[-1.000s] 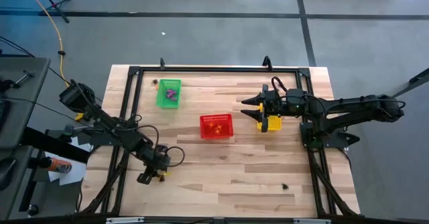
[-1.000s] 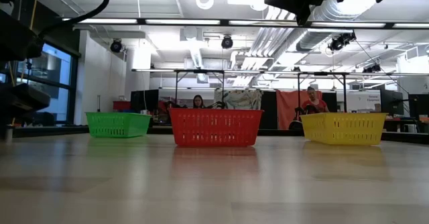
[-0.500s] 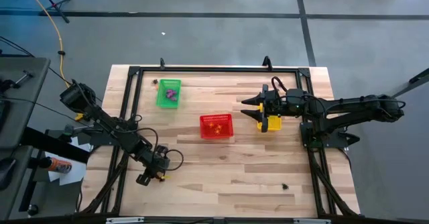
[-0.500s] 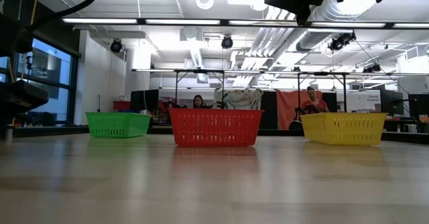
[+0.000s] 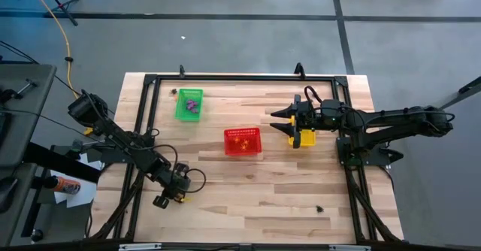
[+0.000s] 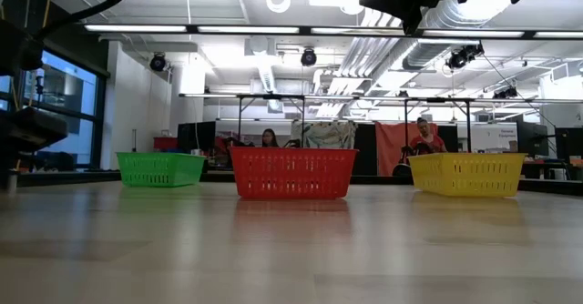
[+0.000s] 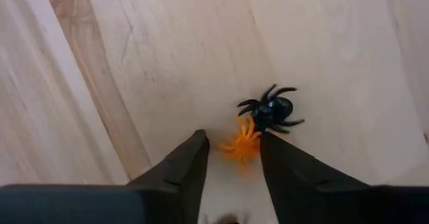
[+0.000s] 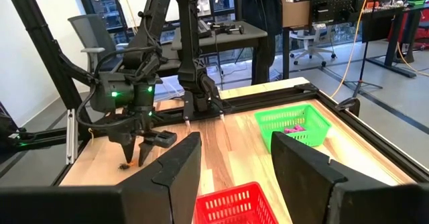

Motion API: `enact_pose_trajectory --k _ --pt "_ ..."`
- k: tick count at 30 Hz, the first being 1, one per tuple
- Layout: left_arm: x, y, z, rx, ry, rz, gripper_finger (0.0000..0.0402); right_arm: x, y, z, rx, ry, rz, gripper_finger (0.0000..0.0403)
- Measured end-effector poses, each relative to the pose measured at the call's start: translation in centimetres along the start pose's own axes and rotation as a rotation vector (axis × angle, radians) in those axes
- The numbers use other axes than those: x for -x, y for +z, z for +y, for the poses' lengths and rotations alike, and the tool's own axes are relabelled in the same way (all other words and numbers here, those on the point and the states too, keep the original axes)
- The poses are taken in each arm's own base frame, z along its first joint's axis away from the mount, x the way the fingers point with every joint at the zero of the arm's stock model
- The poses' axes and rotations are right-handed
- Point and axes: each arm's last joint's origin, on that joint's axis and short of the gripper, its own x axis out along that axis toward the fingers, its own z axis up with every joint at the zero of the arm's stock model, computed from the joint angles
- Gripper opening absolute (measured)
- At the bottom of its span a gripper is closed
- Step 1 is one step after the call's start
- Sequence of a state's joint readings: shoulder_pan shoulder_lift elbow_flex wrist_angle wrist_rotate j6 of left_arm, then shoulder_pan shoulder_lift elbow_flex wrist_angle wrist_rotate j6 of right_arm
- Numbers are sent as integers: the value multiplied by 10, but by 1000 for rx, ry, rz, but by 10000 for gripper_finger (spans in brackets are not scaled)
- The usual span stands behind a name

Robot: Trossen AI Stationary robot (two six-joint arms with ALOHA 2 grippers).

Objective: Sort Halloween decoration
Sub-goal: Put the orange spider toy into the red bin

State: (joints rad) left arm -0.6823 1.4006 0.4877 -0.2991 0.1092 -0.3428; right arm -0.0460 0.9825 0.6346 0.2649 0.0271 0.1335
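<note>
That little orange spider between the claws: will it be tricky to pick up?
Probably somewhat. The orange spider looks tiny and light, with thin legs that may bend. It touches a black spider, which could get nudged along. The left gripper stands open around it, low over the table.

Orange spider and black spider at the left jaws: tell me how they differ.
The orange spider lies between the open jaws of the left gripper; the black spider sits just beyond them. The black spider looks larger and glossy, with dark spread legs; the orange spider looks smaller and paler. Both rest on the table, touching each other.
</note>
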Motion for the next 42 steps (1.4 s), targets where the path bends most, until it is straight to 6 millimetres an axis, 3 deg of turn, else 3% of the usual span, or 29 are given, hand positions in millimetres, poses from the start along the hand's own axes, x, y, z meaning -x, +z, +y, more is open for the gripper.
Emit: enact_pose_trajectory --k 9,16,21,26,36,42 --pt "2 0 3 16 -6 -11 11 0 0 0 2 0 0 176" --pt "16 0 12 81 -12 -40 4 0 0 0 2 0 0 176" --pt "36 -3 20 149 1 -80 1 0 0 0 2 0 0 176" --pt "76 9 30 211 34 -289 1 0 0 0 -28 0 0 176" --pt "195 77 77 176 472 -1116 0 0 0 0 -72 0 -1 176" --pt "221 99 114 130 602 -1242 0 0 6 0 -20 -13 -65 176"
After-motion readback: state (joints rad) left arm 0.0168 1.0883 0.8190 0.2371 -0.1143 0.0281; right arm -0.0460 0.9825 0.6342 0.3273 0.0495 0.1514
